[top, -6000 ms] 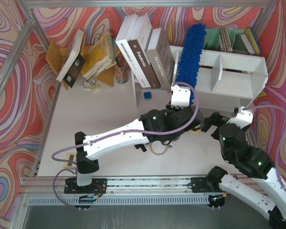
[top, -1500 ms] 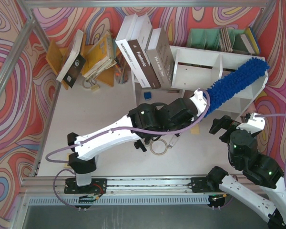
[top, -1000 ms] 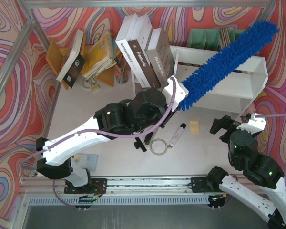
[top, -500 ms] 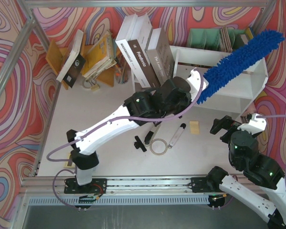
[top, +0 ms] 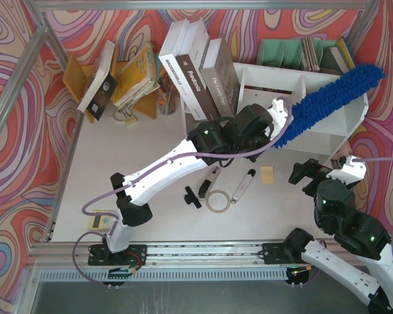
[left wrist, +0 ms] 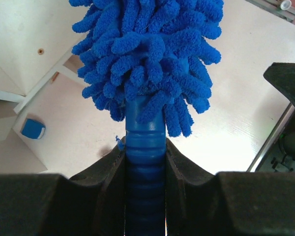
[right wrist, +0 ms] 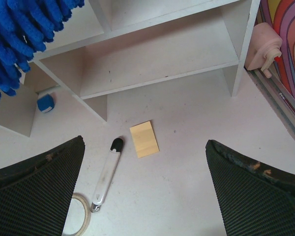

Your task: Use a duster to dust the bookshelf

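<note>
So the left fingers (left wrist: 104, 166) are clamped on the duster (top: 334, 97) handle, blue head slanting over the bookshelf (top: 324, 131), upper right. The right fingers (right wrist: 39, 182) sit wide open, lower right.

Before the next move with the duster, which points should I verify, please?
1. Left gripper shut on the duster handle: ok.
2. Duster head over the right compartment of the bookshelf: ok.
3. Duster head touching the bookshelf surface: cannot tell.
4. Right gripper open, holding nothing: ok.
5. Right gripper apart from the bookshelf: ok.
6. Leaning books apart from the duster: ok.
</note>
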`<action>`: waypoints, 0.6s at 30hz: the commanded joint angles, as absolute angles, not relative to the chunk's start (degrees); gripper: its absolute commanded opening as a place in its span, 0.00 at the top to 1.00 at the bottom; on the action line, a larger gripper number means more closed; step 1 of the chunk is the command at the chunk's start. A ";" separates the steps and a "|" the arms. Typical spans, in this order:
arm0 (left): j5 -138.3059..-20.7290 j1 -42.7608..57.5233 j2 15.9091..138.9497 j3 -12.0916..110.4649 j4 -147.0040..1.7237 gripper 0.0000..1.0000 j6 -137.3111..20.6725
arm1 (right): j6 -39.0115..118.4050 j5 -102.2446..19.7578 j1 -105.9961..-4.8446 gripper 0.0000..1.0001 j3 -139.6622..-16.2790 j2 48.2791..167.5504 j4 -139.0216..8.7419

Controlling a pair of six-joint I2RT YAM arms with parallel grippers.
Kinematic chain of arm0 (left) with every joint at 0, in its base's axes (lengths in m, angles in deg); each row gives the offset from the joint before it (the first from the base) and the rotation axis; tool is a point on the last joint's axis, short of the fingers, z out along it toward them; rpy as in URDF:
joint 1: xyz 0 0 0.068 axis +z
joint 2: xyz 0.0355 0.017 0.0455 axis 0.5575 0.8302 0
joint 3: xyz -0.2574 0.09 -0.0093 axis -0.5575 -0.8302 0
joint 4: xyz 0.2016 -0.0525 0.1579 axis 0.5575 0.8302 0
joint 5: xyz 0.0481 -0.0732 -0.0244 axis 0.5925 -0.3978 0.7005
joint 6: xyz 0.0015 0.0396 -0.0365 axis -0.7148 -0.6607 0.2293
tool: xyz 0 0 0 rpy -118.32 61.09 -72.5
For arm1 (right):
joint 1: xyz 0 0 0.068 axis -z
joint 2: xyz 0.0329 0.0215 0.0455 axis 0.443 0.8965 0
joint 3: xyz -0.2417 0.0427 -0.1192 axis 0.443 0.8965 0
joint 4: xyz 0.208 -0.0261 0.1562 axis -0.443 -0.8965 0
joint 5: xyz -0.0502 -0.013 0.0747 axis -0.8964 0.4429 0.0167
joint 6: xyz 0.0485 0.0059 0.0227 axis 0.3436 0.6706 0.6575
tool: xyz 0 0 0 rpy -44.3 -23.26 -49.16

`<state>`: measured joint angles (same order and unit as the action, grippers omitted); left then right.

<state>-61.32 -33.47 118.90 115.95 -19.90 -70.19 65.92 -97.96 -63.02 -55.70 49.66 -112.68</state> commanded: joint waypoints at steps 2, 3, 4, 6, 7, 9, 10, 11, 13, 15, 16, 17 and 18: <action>-65.87 -33.55 118.93 117.97 -20.66 1.00 -70.22 | 66.30 -99.18 -62.93 0.01 -55.60 49.07 -113.06; -66.11 -33.68 118.69 117.63 -20.76 1.00 -70.26 | 66.29 -99.24 -62.94 0.01 -55.60 49.07 -113.06; -66.15 -33.82 118.30 117.14 -20.91 1.00 -70.47 | 66.35 -99.24 -62.94 0.01 -55.60 49.07 -112.99; -65.87 -34.30 117.15 115.55 -21.55 1.00 -71.01 | 66.27 -99.32 -62.94 0.01 -55.60 49.14 -112.97; -65.88 -34.58 116.41 114.43 -22.02 1.00 -71.22 | 66.25 -99.33 -62.94 0.01 -55.60 49.20 -112.97; -65.81 -35.18 114.21 111.78 -23.30 1.00 -71.63 | 66.28 -99.38 -62.89 0.01 -55.60 49.29 -112.97; -66.04 -35.46 113.24 110.38 -24.11 1.00 -71.66 | 66.23 -99.42 -62.94 0.01 -55.64 49.32 -112.97; -66.29 -35.73 112.14 109.09 -24.70 1.00 -71.70 | 66.20 -99.46 -62.94 0.01 -55.60 49.33 -112.93; -66.19 -36.48 110.12 106.34 -25.71 1.00 -71.97 | 66.08 -99.42 -62.94 0.01 -55.60 49.46 -112.84; -65.31 -37.47 107.45 103.18 -26.94 1.00 -72.53 | 66.04 -99.42 -62.94 0.01 -55.59 49.59 -112.80; -64.76 -38.01 105.88 101.47 -27.71 1.00 -72.76 | 66.10 -99.38 -62.94 0.01 -55.55 49.66 -112.80; -64.52 -38.42 104.21 99.13 -29.28 1.00 -72.69 | 66.08 -99.25 -62.94 0.01 -55.55 49.73 -112.80; -64.77 -38.56 102.53 96.68 -30.88 1.00 -72.41 | 66.18 -99.18 -62.94 0.01 -55.54 49.81 -112.80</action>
<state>-64.36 -37.03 109.81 102.25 -23.69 -71.05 65.92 -97.99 -63.02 -55.72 49.66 -112.68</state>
